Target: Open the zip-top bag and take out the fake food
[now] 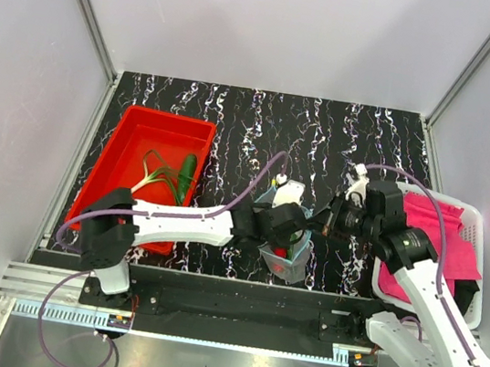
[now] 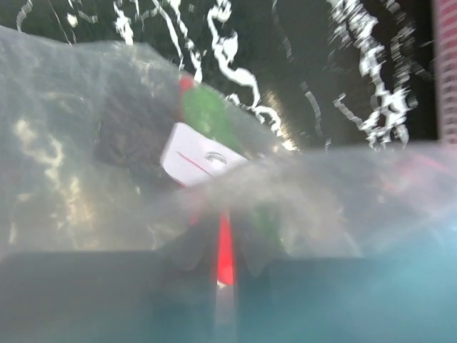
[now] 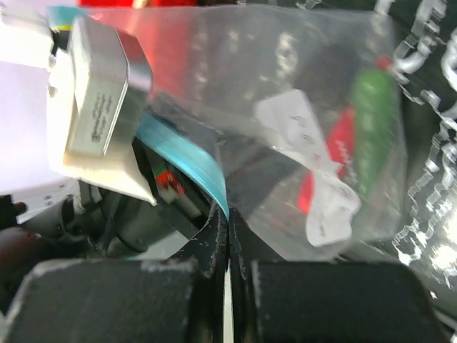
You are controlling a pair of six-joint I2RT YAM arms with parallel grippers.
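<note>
The clear zip-top bag (image 1: pixel 295 257) is held up between my two grippers at the table's front centre. My left gripper (image 1: pixel 287 234) reaches into its mouth. In the left wrist view the left gripper (image 2: pixel 226 286) is nearly shut, with a red piece beyond its fingers, seen hazily through the plastic. My right gripper (image 3: pixel 228 229) is shut on the bag's edge at the teal zip strip (image 3: pixel 187 156). Inside the bag (image 3: pixel 285 71) I see a green piece (image 3: pixel 375 121), red pieces (image 3: pixel 343 139) and the white label (image 3: pixel 314 171). The cucumber (image 1: pixel 188 170) and green onion (image 1: pixel 161 174) lie in the red tray (image 1: pixel 122 142). No orange fruit shows.
The red tray stands at the left on the black marbled table. A white basket (image 1: pixel 476 213) holding a pink cloth (image 1: pixel 444 241) stands at the right, beside my right arm. Grey walls close the table on three sides.
</note>
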